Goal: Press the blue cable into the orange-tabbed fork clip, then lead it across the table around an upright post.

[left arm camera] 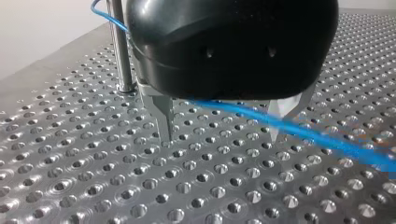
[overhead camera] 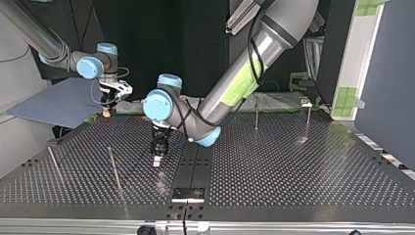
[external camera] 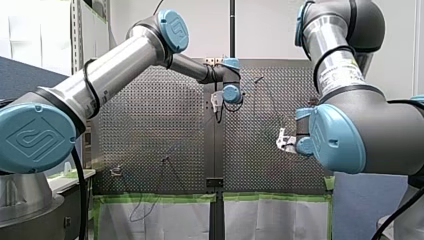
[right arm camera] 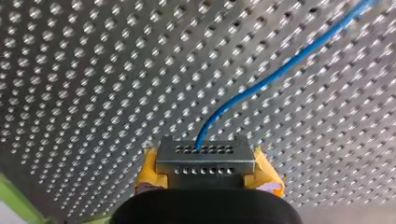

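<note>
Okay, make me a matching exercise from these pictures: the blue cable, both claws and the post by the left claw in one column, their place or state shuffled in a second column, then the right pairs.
Column one:
1. blue cable
2. left claw
3. right claw
4. upright post

Column two:
A. stands on the perforated table beside the left claw
B. yellow pads shut on a holed metal block
C. metal fingers apart, tips close over the table
D. runs out of that block across the table

Pairs: 1-D, 2-C, 3-B, 4-A
</note>
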`<state>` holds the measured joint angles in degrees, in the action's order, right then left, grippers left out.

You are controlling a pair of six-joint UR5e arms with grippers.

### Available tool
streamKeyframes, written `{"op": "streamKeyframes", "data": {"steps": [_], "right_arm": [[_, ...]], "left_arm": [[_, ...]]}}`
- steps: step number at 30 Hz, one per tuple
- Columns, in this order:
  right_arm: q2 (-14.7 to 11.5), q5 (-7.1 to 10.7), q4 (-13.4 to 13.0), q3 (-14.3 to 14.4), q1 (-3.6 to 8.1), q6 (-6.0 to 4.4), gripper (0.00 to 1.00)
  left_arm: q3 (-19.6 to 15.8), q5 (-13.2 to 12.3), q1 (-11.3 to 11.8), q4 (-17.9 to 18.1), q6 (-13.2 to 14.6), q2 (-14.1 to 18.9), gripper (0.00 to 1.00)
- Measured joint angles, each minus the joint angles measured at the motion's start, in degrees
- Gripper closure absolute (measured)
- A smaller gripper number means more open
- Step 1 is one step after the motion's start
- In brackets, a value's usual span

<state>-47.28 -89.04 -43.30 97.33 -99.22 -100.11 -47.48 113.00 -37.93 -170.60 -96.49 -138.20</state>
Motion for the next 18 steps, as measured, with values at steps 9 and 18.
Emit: {"op": "streamKeyframes", "data": {"steps": [9,18], "right_arm": [[3.65,0.94,-4.15,0.36,2.31,-0.32,1.0],[6.01,2.88,-8.4,0.24,4.98,-0.94,1.0]], "left_arm": [[-0.01,0.44,0.04,-1.2,0.8,0.01,0.0],[0.02,0.89,0.1,-1.71,1.25,0.01,0.0]]}}
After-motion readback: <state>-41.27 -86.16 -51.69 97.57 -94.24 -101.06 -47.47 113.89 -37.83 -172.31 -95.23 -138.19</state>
